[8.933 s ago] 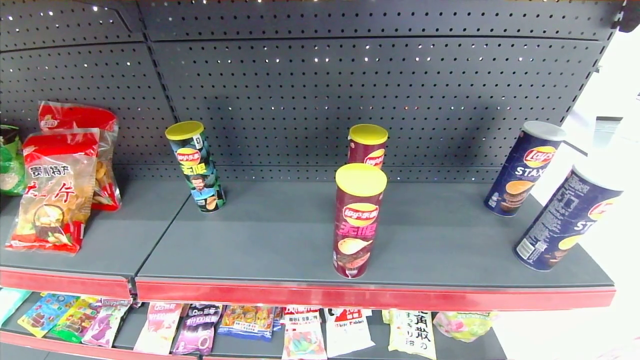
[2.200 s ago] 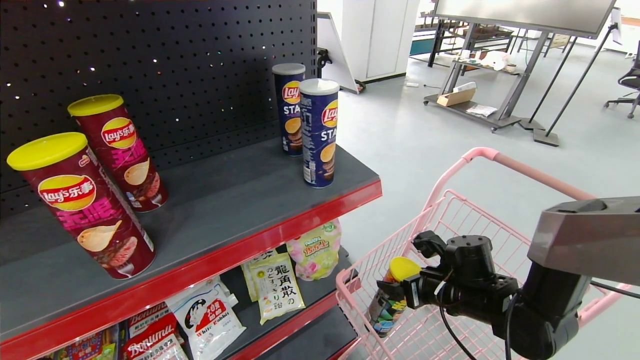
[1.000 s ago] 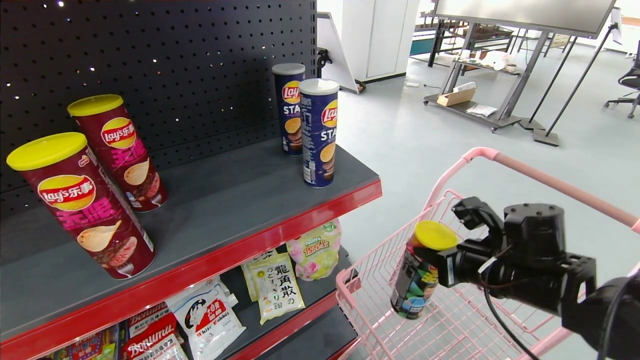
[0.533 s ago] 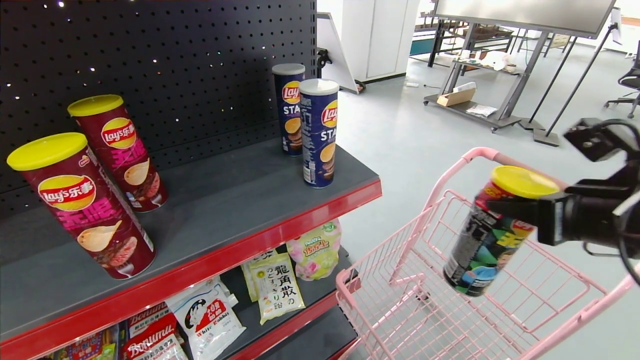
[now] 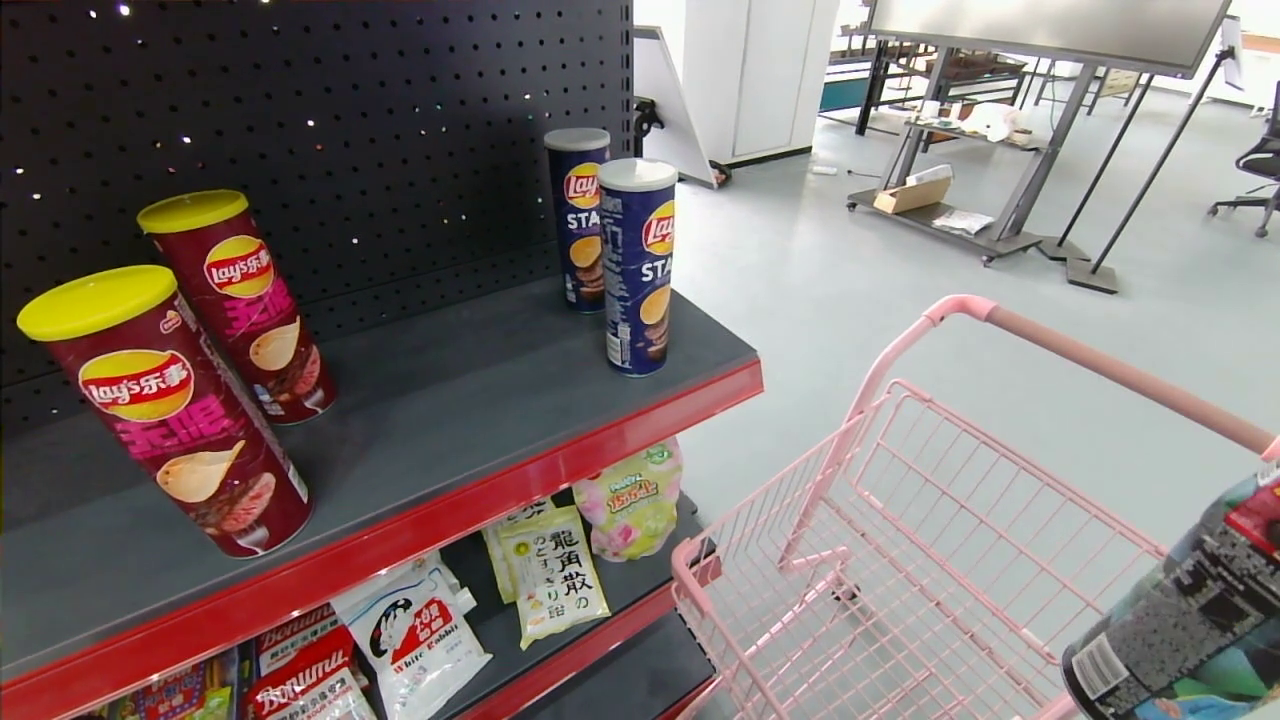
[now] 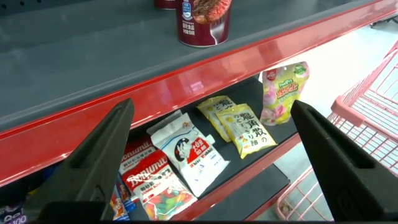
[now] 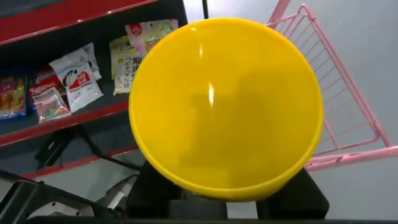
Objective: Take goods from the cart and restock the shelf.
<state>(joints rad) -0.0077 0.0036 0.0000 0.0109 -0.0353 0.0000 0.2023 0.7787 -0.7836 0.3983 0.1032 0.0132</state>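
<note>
Chip can (image 7: 226, 106), one, clamped in right tool (image 7: 227, 202) (left tool (image 6: 211, 124) agape); on shelf (image 5: 450, 400) two maroon cans (image 5: 165, 410) (image 5: 240, 305), two blue cans (image 5: 638, 265) (image 5: 577, 215)

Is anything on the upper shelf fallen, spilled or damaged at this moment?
Nothing stands out. The red cans and the blue cans stand on their bases on the shelf, lids on, with no spill or dent visible.

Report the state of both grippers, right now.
Left gripper: open, holding nothing.
Right gripper: closed on the chip can.
</note>
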